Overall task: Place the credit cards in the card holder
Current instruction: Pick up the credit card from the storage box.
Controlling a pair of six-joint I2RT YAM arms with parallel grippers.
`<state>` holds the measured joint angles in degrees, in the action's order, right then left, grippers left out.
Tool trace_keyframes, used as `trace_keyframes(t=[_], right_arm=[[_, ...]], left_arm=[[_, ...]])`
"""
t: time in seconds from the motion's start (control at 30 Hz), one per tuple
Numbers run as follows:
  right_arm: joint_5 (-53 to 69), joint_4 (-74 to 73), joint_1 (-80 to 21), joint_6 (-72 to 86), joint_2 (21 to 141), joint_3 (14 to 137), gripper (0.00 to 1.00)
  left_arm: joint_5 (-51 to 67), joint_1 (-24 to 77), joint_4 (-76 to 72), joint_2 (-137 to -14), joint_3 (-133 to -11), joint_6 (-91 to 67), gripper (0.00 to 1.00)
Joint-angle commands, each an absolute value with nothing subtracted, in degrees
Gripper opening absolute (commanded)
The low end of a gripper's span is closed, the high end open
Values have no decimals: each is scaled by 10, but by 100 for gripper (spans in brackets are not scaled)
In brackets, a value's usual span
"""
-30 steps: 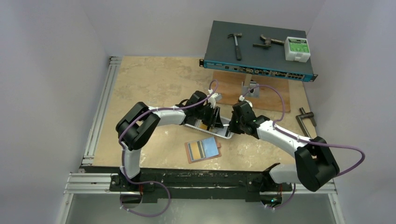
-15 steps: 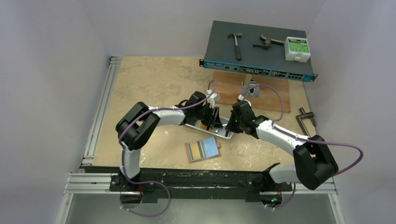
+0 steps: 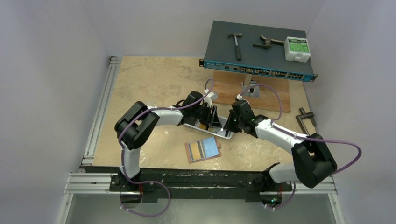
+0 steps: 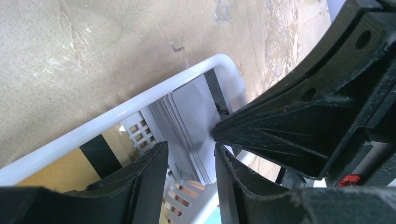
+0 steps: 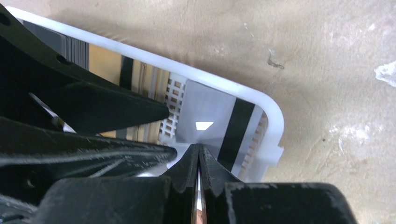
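The left end effector [image 4: 189, 148] stands half-parted astride an upright stack of pale grey credit cards [image 4: 191, 109] inside the white tray [image 4: 135, 103]; whether its fingers squeeze the stack cannot be told. The right end effector [image 5: 198, 151] is clenched, tips pressed together, and the left wrist view shows its point touching the face of that stack. The right wrist view adds a black-striped card [image 5: 205, 112] leaning near the tray's rounded corner and orange-yellow cards [image 5: 106, 59] further along. Only the top view shows the card holder [image 3: 203, 150], lying flat on the counter [image 3: 154, 79] nearer the arm bases, apart from the tray. Both end effectors crowd one end of the tray; bare counter lies beyond its rim
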<state>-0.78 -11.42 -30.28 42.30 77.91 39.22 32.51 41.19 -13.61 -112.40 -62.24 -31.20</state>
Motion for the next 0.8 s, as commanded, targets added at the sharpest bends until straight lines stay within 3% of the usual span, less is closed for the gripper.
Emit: trace_keyframes(t=[0.0,0.17,0.5,0.77], right_arm=[[-23,-181,-297,403,746,423,6],[-30,-206,-294,401,727,412,22],[-29,-194,-293,397,742,391,15],[-20,-188,-293,390,770,394,15]], left_arm=[[330,399,-164,-1097,-616,-323,41],[341,398,-175,-1103,-616,-330,41],[350,400,-189,-1113,-619,-340,42],[346,406,-186,-1122,-622,-340,42]])
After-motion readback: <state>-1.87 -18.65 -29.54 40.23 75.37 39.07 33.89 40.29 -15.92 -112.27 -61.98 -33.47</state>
